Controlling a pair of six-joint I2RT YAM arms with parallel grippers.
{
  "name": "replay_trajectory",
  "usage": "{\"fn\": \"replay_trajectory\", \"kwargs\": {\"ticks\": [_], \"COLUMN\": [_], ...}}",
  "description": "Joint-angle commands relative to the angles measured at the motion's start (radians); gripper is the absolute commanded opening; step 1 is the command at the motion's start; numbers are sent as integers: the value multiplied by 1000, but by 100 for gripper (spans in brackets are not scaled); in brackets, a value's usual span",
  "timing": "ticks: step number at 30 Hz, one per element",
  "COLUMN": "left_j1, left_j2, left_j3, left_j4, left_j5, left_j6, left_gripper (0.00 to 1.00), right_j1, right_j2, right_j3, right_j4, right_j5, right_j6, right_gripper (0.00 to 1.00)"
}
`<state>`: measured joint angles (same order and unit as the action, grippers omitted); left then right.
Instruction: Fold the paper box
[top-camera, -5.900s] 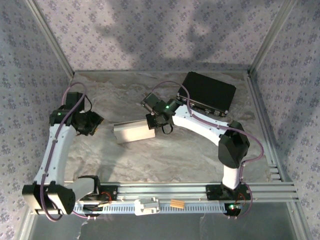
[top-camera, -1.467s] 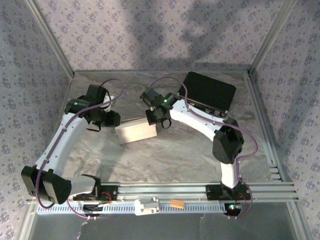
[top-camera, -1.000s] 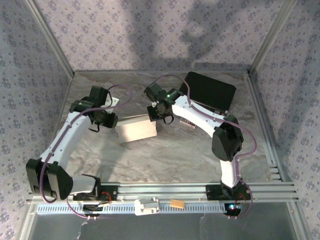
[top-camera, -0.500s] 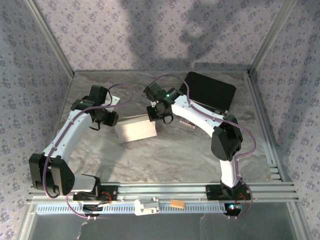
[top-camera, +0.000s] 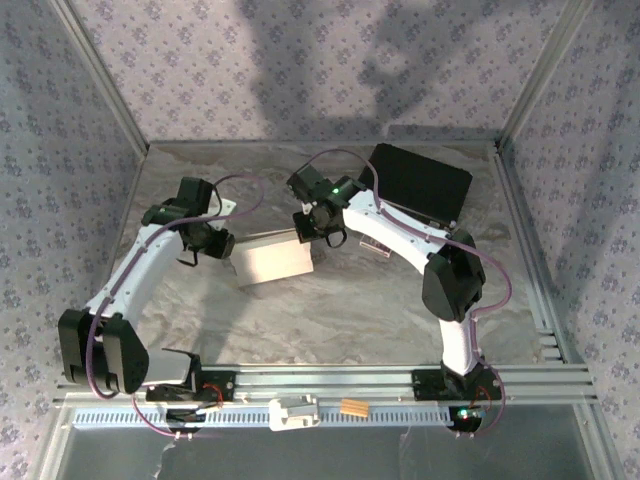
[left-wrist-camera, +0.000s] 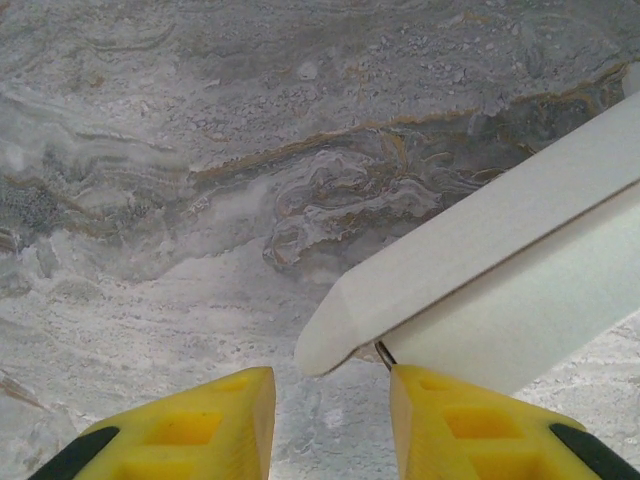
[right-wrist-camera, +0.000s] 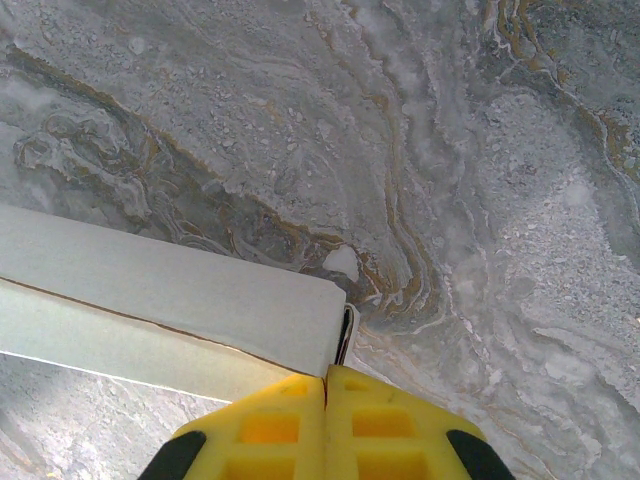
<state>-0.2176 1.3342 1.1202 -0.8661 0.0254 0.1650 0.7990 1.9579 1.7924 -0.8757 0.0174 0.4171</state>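
The left gripper stands spread, nothing between its fingers, at 9 o'clock of the box. The right gripper, pressed together, sits at the box's 2 o'clock corner.

The place is a robotics lab test cell rather than a home. Bare aluminium posts at 11 and 1 o'clock frame walls of lilac-patterned sheet on three sides. The marble-print tabletop ends at 6 o'clock in a slotted aluminium rail. The cabled left arm and right arm are bolted to that rail.
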Motion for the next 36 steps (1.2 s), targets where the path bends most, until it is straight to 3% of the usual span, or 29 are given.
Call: {"fn": "replay_trajectory", "kwargs": {"ticks": [1, 18, 28, 36], "left_j1": [1, 1, 0, 1], "left_j2": [32, 72, 77, 18], "left_j3": [63, 88, 70, 23], "left_j4": [20, 41, 56, 61], "left_j5": [15, 11, -33, 16], "left_j6": [15, 20, 20, 44], "left_gripper": [34, 27, 37, 35], "right_j1": [3, 3, 5, 2], "right_j2": [26, 30, 30, 32], "right_j3": [-6, 1, -2, -2], "right_j4": [-59, -62, -60, -59], "right_j5": [-11, -16, -16, -17], "right_j6": [-14, -12, -10, -13], "right_gripper": [0, 0, 0, 0]}}
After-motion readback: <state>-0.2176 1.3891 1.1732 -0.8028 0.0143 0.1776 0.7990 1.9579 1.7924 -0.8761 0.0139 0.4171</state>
